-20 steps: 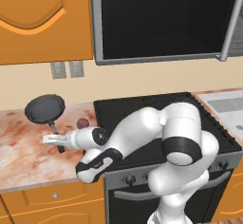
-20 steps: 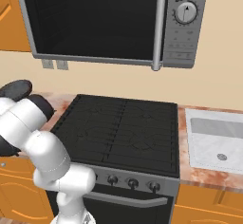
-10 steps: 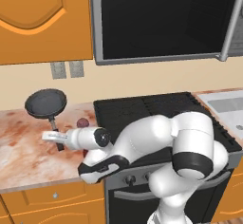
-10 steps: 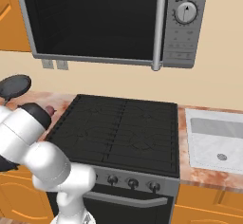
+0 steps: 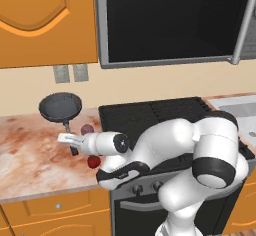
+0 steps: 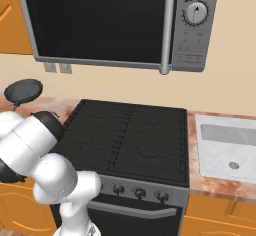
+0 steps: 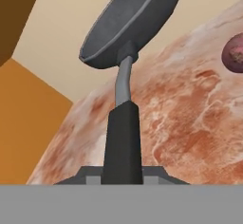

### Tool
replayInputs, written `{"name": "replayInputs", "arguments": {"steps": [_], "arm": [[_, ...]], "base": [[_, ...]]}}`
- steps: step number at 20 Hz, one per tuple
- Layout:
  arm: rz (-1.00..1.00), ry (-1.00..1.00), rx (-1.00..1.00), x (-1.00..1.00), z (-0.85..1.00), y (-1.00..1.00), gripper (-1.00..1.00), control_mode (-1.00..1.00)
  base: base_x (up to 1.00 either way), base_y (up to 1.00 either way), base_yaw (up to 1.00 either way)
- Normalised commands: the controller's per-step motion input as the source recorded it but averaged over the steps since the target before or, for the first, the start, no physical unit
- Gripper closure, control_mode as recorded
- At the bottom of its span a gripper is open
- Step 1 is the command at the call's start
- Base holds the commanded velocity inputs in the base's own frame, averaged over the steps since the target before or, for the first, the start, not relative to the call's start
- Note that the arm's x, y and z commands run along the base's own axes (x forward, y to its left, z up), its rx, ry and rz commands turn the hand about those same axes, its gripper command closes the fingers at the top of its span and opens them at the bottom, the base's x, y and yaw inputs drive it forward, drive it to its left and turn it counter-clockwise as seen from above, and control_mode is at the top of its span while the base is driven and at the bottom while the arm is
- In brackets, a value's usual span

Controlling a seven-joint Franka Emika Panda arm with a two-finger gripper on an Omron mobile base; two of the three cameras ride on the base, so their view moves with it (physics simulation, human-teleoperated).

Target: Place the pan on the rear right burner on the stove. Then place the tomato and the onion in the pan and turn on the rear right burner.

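Observation:
The dark grey pan (image 5: pixel 61 106) is held up above the marbled counter left of the stove (image 5: pixel 131 118), its black handle pointing toward me. My gripper (image 5: pixel 70 142) sits at the handle's near end. In the hand view the handle (image 7: pixel 122 142) runs straight up from between the fingertips (image 7: pixel 154 172), which press against both its sides. The mauve onion (image 5: pixel 87 129) rests just right of the handle, and the red tomato (image 5: pixel 93 161) lies nearer the counter's front, partly behind my forearm. The rear right burner (image 6: pixel 160 119) is bare.
A microwave (image 6: pixel 115 22) hangs low over the cooktop. A sink (image 6: pixel 227 145) lies right of the stove. A wall outlet (image 5: pixel 70 73) sits behind the pan, under an orange cabinet (image 5: pixel 45 20). My own elbow (image 6: pixel 30 145) bulks in front of the stove.
My elbow and forearm have swung lower and further right over the stove front, while the hand has stayed at the pan handle. The pan has shifted right; the onion and tomato have not moved.

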Motion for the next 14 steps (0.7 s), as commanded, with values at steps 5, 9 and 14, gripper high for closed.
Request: {"name": "replayInputs", "arguments": {"steps": [5,9,14], "arm": [[0.0,0.07,0.01,0.0,0.48,-0.46,1.0,-1.0],[0.0,0.16,0.0,0.0,0.38,-0.45,1.0,-1.0],[0.0,0.2,0.0,0.0,0.37,-0.53,1.0,-1.0]], "base": [[0.0,0.0,0.0],[0.0,0.0,0.0],[0.0,0.0,0.0]]}}
